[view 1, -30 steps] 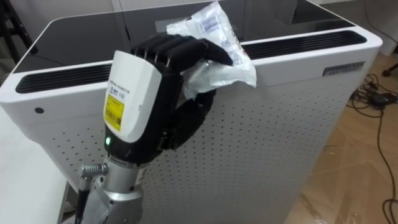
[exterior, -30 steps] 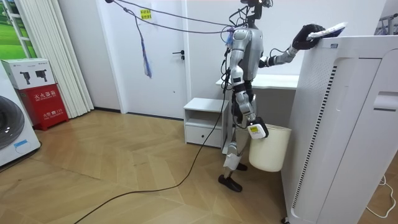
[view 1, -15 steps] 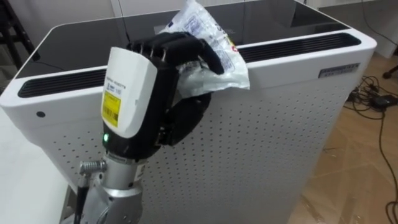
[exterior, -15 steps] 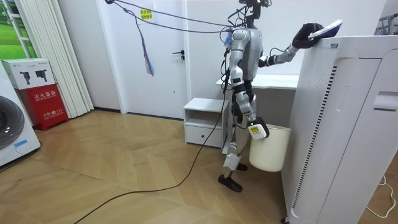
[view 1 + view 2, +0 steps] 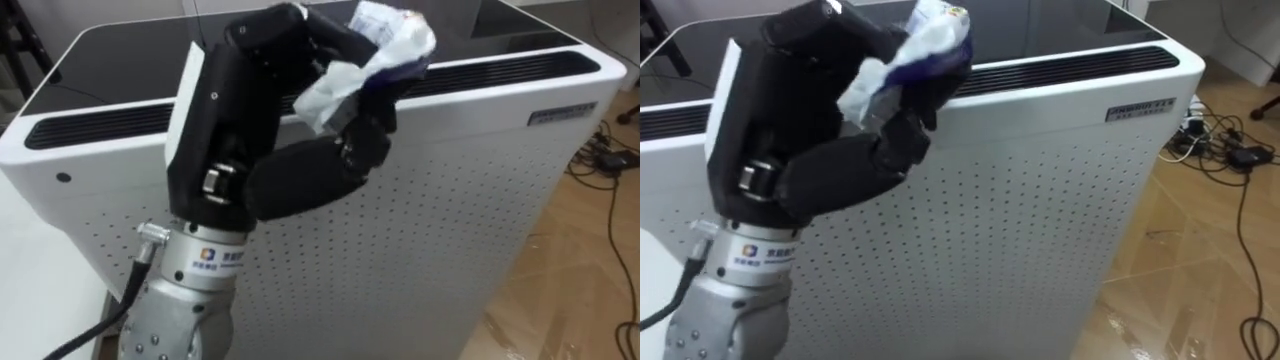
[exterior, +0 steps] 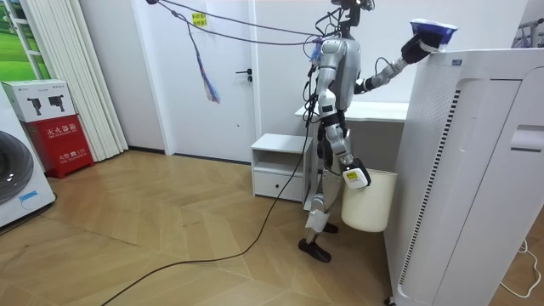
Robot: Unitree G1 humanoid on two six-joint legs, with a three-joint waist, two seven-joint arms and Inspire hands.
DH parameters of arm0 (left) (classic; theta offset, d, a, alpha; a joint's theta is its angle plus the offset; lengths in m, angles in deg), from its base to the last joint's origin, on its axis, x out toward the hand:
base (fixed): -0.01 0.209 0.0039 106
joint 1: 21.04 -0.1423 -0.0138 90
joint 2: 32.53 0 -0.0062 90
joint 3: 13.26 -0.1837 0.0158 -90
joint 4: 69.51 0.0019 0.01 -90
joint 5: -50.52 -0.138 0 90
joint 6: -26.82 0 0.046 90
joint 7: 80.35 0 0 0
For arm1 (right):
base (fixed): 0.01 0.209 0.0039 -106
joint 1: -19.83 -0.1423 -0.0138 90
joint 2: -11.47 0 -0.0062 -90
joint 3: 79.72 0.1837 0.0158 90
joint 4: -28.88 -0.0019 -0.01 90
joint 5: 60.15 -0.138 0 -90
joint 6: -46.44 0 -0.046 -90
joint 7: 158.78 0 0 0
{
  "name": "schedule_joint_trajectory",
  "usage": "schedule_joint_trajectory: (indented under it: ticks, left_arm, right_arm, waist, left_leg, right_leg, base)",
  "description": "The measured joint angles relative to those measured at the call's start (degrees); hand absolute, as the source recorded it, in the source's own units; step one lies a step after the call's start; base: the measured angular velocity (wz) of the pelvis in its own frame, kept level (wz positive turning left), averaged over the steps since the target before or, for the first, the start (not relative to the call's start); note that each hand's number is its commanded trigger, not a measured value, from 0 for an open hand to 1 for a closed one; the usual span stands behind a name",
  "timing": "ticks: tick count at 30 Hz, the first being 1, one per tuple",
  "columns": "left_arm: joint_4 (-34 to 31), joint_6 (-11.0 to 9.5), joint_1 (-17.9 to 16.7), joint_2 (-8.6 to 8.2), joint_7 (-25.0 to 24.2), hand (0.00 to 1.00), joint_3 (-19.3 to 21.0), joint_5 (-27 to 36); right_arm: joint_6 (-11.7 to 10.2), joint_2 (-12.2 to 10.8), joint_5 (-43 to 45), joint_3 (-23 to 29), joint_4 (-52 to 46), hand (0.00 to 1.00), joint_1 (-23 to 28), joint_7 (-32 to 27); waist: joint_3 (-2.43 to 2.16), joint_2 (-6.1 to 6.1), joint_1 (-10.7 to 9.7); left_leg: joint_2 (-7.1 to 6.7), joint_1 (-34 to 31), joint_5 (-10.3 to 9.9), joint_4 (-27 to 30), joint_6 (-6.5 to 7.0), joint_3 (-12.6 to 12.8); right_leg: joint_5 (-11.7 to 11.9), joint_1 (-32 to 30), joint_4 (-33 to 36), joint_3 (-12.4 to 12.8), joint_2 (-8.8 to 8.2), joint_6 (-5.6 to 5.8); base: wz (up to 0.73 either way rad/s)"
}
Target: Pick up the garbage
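The crumpled wrapper (image 5: 372, 45) is clenched in the left hand (image 5: 290, 180) and held just above the white appliance (image 5: 470, 180). The pick is judged done. Next, 1 carry is called for, down to the white bin (image 6: 371, 208) beside the right hand (image 6: 351, 177).

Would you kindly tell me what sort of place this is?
Likely a home-style room: a washing machine, wooden floor, a white door and a tall white appliance, where the left hand holds a plastic wrapper.
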Motion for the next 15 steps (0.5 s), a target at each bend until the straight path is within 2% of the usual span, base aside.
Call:
schedule_joint_trajectory:
  ticks: [3,4,6,9,15]
  left_arm:
    - [-0.1,2.3,0.0,-0.91,-7.7,1.0,-0.2,9.8]
    - [-0.1,2.7,0.0,-0.91,-8.8,1.0,-0.4,11.9]
    - [-0.1,5.1,0.0,-0.96,-12.5,1.0,-1.1,19.1]
    - [-0.1,7.0,0.0,-0.97,-16.6,1.0,-2.1,25.8]
    - [-0.1,8.8,0.1,-1.1,-20.8,1.0,-2.0,27.5]
  right_arm:
    - [0.1,0.0,0.0,-0.1,-1.3,1.0,0.0,0.2]
    - [0.2,0.0,0.0,-0.4,-1.4,1.0,0.0,0.2]
    - [0.7,0.0,0.0,-1.1,-1.6,1.0,-0.2,0.4]
    - [0.9,0.1,0.0,-1.1,-1.6,1.0,-0.4,0.8]
    - [1.8,0.1,0.5,-1.0,-1.6,1.0,-0.6,1.3]
  waist:
    - [-0.1,-0.17,0.0]
    - [-0.13,-0.22,-0.1]
    - [-0.25,-0.42,-0.2]
    - [-0.31,-0.52,-0.1]
    - [-0.46,-0.61,-0.1]
  left_leg:
    - [0.08,-0.6,0.0,0.2,0.0,0.2]
    - [0.09,-0.6,0.0,0.2,0.0,0.2]
    - [0.09,-0.8,0.0,0.3,0.0,0.3]
    - [0.09,-0.8,0.0,0.4,0.0,0.3]
    - [0.16,-1.3,0.0,0.5,0.0,0.4]
  right_leg:
    - [0.0,-0.8,0.3,0.1,0.07,-0.02]
    - [0.0,-0.8,0.3,0.1,0.09,-0.02]
    - [0.0,-0.9,0.3,0.5,0.1,-0.02]
    - [0.0,-1.0,0.3,0.7,0.11,-0.02]
    - [0.0,-1.9,1.0,0.8,0.13,-0.03]
  base:
    - [-0.05]
    - [-0.04]
    - [0.0]
    - [0.0]
    - [0.0]
